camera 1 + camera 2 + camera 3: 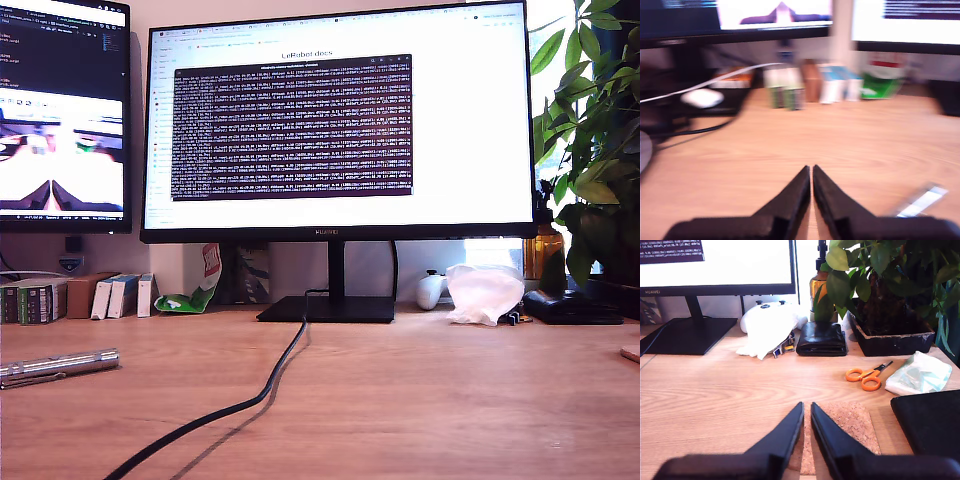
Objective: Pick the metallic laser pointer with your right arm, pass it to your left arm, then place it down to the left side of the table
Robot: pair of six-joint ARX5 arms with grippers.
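The pointer (pixel 58 366) lies flat on the bench (pixel 420 390) at the exterior view's left edge, near the black cable (pixel 262 392) but not touching it. No arm shows in the exterior view. In the first wrist view a blurred silver streak (pixel 921 201) lies on the wood just beside my first gripper (pixel 811 172); I judge it is the same pointer, but the blur keeps me from being sure.

The fingers (pixel 799 192) of my first gripper are closed, tip against tip, with nothing between them. My second gripper (pixel 807 410) is closed too and empty, hanging over a cork mat (pixel 850 422), with orange scissors (pixel 866 377) and a black wallet (pixel 821 339) farther away. The pointer does not show in that view.

Since the pointer rests on the bench and no gripper holds it, either nothing has begun or it is already put down; the pictures alone do not decide this. If a pick is the step now, the fingers must first open wide. Then they should come down across the thin body near its middle, not along it, because a round smooth cylinder rolls easily. Close slowly and low to the wood. Keep away from the cable, which could catch on a finger.
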